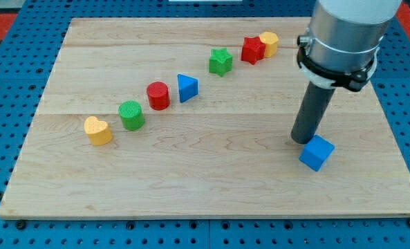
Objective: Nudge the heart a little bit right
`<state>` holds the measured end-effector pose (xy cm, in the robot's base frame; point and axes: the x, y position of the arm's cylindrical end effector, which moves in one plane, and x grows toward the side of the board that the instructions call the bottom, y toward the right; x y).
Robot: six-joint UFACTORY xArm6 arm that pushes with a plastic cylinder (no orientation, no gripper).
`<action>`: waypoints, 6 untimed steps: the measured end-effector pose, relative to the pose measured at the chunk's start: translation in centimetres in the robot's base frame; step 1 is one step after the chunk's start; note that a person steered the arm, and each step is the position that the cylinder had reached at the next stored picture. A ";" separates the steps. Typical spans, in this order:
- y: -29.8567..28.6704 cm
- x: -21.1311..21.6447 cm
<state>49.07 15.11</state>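
Yellow heart (97, 130), glossy, lobes up, at the left end of the block row, just left of a green cylinder (131, 115). My tip (303, 140) far right, touching a blue cube (317, 152); no claw fitted. Pale wood board (191, 180) over blue pegboard (11, 83).

Robotics lab setup: pale wooden bench (211, 187) on blue perforated mounting plate (11, 41), grey robot arm (346, 31) upper right of frame, small coloured test blocks.

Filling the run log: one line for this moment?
tip: beside blue cube | yellow heart: far left, untouched | next block: green cylinder
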 end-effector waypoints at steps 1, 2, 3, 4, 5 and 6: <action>0.1 1.5; 0.1 0.9; -3.0 -0.8; -8.1 1.0; -14.0 4.9; -19.3 6.8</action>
<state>55.83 -4.17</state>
